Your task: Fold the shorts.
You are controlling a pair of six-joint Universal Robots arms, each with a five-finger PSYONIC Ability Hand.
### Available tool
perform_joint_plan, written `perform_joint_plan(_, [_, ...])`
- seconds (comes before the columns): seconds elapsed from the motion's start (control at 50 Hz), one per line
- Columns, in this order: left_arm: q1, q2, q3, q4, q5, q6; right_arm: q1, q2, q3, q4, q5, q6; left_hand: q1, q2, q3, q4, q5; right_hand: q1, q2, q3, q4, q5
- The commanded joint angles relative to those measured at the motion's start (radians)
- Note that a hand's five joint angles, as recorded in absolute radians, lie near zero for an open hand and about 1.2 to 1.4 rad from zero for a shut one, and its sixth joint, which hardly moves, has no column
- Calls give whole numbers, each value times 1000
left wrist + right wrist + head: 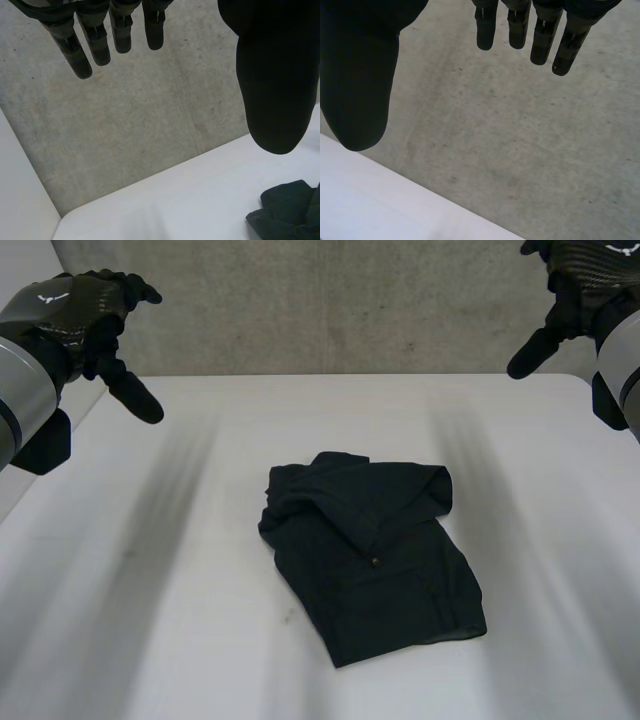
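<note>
At mid-table, shorts (370, 555) lie in a compact dark bundle, skewed to the table's edges, with the far side lumpy (a loose flap lies over it, and the far-left corner is rumpled). Left hand (85, 315) hovers high over the far-left of the table (150, 640) with fingers straight and thumb spread, holding nothing. Right hand (570, 290) mirrors it at far-right, also spread and empty. Both are well apart from the cloth. My read: the shorts lie rumpled, not yet neatly folded, so the main risk is rumpling them further. A pinch that catches only the top layer would peel the bundle open, and a sideways drag on the slick top would skew it further. The lumpy far edge may spring up if pressed off-centre. The layers are all black, so I can't tell which edge is the hem and which the waistband, and a wrong pick is likely. Room is good: bare table lies wide on both sides and behind the shorts up to the table's far edge. The near corner of the bundle sits nearer the robot's side, and I can't see the table's near edge, so avoid pulling toward the robot.
</note>
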Motion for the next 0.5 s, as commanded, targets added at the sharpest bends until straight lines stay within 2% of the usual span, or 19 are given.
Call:
perform_joint_plan(0.02, [-55,-7,-24,36,13,10,-4,24,0,152,-199,-116,-33,-24,-36,-28,-45,-31,-46,-39,-62,-74])
perform_joint_plan(0.1, [-97,-53,-50,131,16,49,-25,81,8,352,-255,-215,-30,-21,-33,-25,-42,-31,-46,-39,-62,-74])
perform_joint_plan(0.16, [-141,-110,-63,197,19,86,-51,93,70,404,-247,-192,-30,-21,-33,-25,-42,-31,-46,-39,-62,-74])
perform_joint_plan(0.18, [-187,-156,-63,244,23,119,-53,93,104,394,-245,-178,-27,-18,-30,-22,-39,-31,-46,-39,-62,-74])
perform_joint_plan(0.22, [-226,-200,-60,280,24,153,-54,92,178,351,-244,-138,-27,-18,-30,-22,-39,-31,-46,-39,-62,-74])
perform_joint_plan(0.26, [-284,-292,-43,332,26,226,-54,90,294,234,-241,-77,-21,-12,-24,-16,-33,-31,-46,-39,-62,-74])
perform_joint_plan(0.36, [-352,-469,28,361,24,375,-39,75,559,-57,-209,24,-10,0,-13,-5,-22,-31,-46,-39,-62,-74])
perform_joint_plan(0.44, [-393,-614,100,361,24,455,-34,81,656,-172,-158,35,8,17,5,13,-4,-31,-46,-39,-62,-74])
perform_joint_plan(0.5, [-395,-668,137,361,23,469,-24,104,672,-199,-112,28,28,38,26,34,17,-31,-46,-39,-62,-74])
